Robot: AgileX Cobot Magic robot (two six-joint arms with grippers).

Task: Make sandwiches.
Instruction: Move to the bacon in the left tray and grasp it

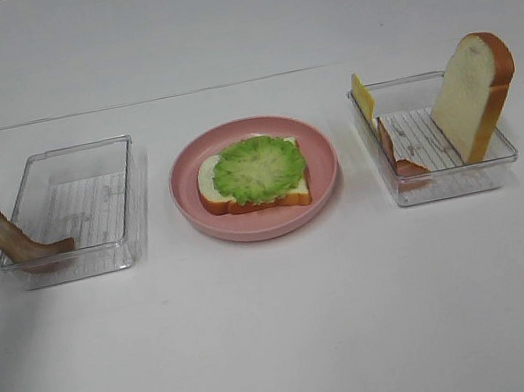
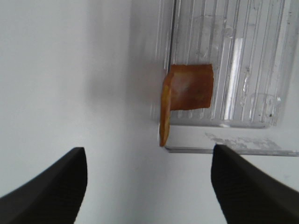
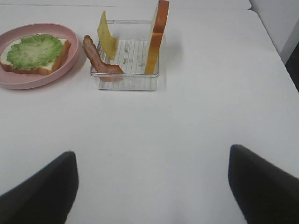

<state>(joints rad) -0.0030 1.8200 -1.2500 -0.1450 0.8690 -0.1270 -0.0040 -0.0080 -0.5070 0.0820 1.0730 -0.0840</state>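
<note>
Bright even light, faint soft shadows, whites slightly washed out
</note>
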